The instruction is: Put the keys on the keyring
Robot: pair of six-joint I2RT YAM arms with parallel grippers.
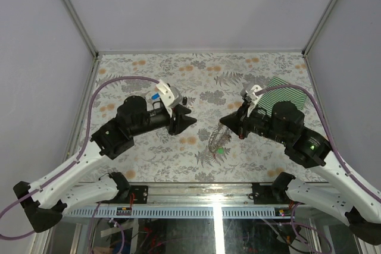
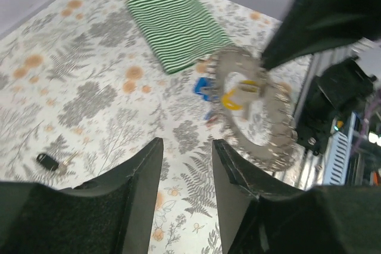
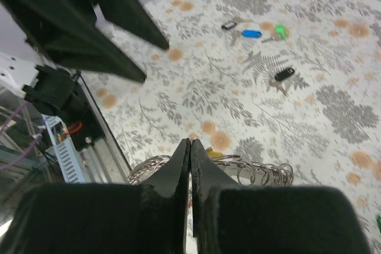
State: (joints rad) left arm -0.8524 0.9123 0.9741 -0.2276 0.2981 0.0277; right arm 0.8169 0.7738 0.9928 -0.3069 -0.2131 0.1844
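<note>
While the right gripper (image 3: 190, 144) is clenching the keyring (image 2: 256, 108) and holding it up off the table (image 1: 149, 69), the left gripper (image 2: 186, 146) is hanging released and empty, facing its open centre, with loose keys (image 3: 251, 33) lying flat on the table nearer this left arm

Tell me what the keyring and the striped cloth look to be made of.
The keyring: probably metal, silvery grey with a dull sheen; it catches light and carries small wire loops along its band. The striped cloth: likely woven fabric, matte green and white; it lies folded flat with soft edges.
</note>
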